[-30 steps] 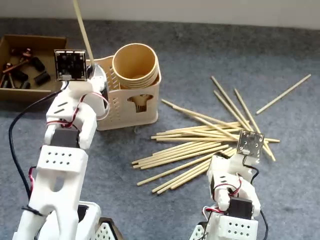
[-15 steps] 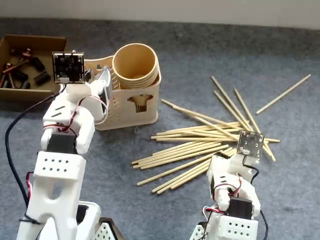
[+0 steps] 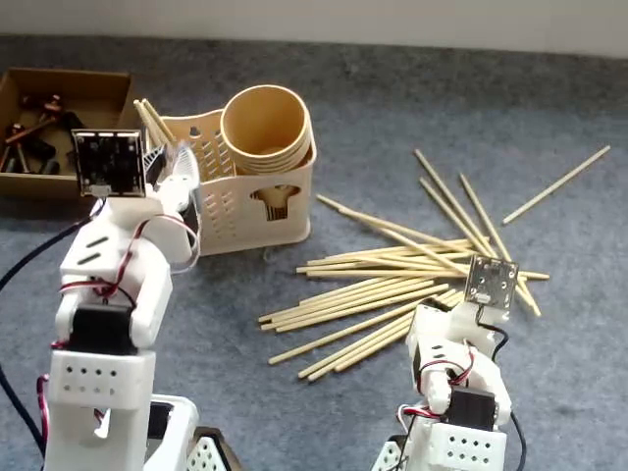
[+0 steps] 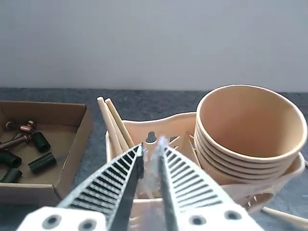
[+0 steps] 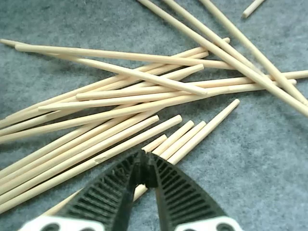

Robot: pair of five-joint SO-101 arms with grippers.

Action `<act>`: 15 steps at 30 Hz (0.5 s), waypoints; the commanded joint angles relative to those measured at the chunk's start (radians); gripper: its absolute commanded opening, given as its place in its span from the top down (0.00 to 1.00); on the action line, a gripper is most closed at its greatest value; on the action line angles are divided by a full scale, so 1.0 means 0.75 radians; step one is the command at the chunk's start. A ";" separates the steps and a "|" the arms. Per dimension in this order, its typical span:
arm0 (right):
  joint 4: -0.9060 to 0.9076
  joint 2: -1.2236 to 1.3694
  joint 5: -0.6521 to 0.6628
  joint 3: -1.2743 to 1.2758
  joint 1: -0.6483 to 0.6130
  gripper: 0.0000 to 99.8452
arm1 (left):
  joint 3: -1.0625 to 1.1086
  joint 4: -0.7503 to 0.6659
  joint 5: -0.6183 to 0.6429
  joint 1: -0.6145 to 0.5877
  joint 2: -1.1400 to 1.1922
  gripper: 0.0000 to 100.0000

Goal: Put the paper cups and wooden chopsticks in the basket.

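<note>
Chopsticks (image 3: 363, 299), centre: light, stiff, roll-prone; pinch mid-shaft. Left gripper (image 3: 184, 162), upper left, slightly apart by basket (image 3: 245, 201); right gripper (image 5: 144, 174) closed.

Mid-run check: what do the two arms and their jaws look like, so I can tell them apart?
The left arm and right arm are white printed shells with black servos and red, white and black wires; each wrist carries a square circuit board. The left gripper has white jaws with dark ribbing, the right gripper black ribbed jaws.

Cups (image 3: 266, 126) stacked in basket (image 3: 250, 201); chopsticks (image 3: 392, 294) scattered (carpet)
</note>
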 commanded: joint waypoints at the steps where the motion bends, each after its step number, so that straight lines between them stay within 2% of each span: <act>1: -0.028 -0.007 0.002 0.187 0.015 0.99 | -0.017 0.078 -0.113 -0.013 -0.097 0.99; 15: -0.028 -0.007 0.002 0.187 0.017 0.99 | 0.592 0.094 -0.125 -0.157 -0.688 0.99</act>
